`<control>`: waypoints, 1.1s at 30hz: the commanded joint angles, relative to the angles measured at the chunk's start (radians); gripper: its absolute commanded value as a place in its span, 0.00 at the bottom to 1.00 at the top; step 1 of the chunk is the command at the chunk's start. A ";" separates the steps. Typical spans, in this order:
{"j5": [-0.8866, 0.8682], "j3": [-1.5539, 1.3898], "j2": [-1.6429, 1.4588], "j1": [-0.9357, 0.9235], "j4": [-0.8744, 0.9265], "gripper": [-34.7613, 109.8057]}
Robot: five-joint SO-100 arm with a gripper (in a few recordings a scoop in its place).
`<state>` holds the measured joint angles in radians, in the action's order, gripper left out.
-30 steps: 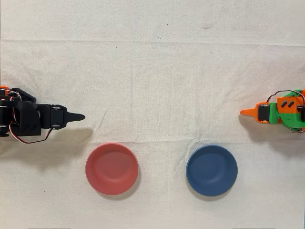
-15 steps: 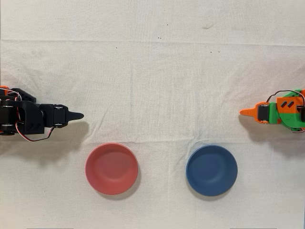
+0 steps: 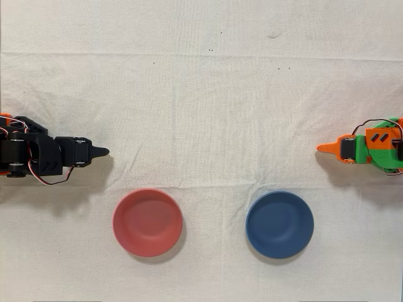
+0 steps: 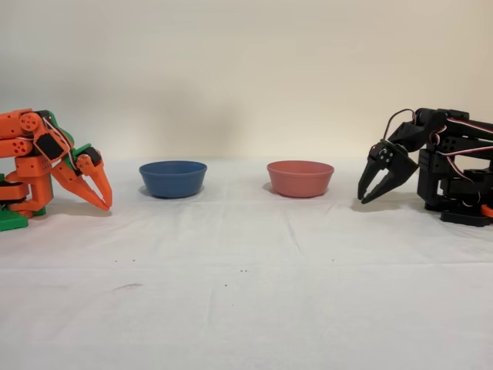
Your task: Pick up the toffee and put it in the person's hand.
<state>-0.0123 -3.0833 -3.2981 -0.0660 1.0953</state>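
My black gripper [image 3: 104, 151] sits folded back at the left edge in the overhead view, its fingers drawn to a single point over bare cloth. From the side, the gripper [image 4: 362, 200] hangs at the right, tips down and together just above the table, with nothing between them. The toffee is out of view, and so is the person's hand.
A pink-red bowl [image 3: 147, 222] [image 4: 300, 178] and a blue bowl [image 3: 279, 224] [image 4: 172, 178] stand side by side on the white cloth; their insides look bare from overhead. The idle orange arm [image 3: 368, 148] [image 4: 46, 166] rests at the opposite edge.
In the overhead view the black arm has drawn back a little to the left, its tip moving away from the table's middle. The bowls have not moved.
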 commanded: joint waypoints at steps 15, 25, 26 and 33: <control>-0.034 -0.031 -0.069 -0.014 -0.035 0.24; -0.026 -0.032 -0.069 -0.012 -0.035 0.24; -0.026 -0.032 -0.069 -0.012 -0.035 0.24; -0.028 -0.032 -0.069 -0.012 -0.035 0.25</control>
<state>-0.0322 -3.1017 -3.2981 -0.0660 1.0630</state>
